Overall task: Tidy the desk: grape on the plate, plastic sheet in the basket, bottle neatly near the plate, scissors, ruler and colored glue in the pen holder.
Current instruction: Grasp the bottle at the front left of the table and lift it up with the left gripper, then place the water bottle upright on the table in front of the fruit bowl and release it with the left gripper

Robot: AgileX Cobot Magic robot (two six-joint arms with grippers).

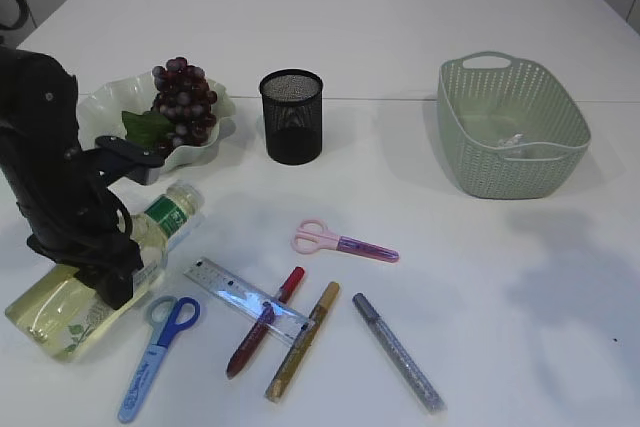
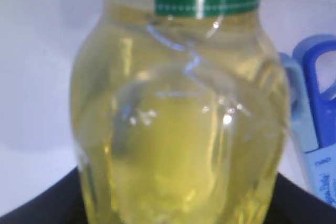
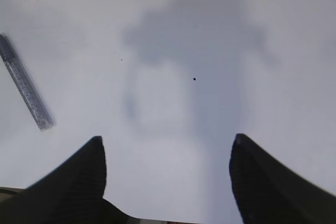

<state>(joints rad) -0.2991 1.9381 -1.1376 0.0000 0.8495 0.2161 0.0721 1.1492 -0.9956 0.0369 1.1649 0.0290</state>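
Note:
The bottle (image 1: 60, 312) of yellow liquid lies on its side at the front left, cap toward the plate (image 1: 100, 107). It fills the left wrist view (image 2: 178, 129). My left gripper (image 1: 110, 272) is down over its middle; its fingertips are hidden. Grapes (image 1: 183, 97) lie on the plate. Pink scissors (image 1: 340, 242), blue scissors (image 1: 160, 342), a clear ruler (image 1: 245, 297) and red (image 1: 265, 322), gold (image 1: 302, 340) and silver (image 1: 397, 350) glue pens lie on the table. My right gripper (image 3: 165, 145) is open over bare table, out of the exterior view.
The black mesh pen holder (image 1: 291, 117) stands right of the plate. The green basket (image 1: 512, 127) at the back right holds something pale and thin (image 1: 513, 139). The silver glue pen (image 3: 26, 85) lies to the left in the right wrist view.

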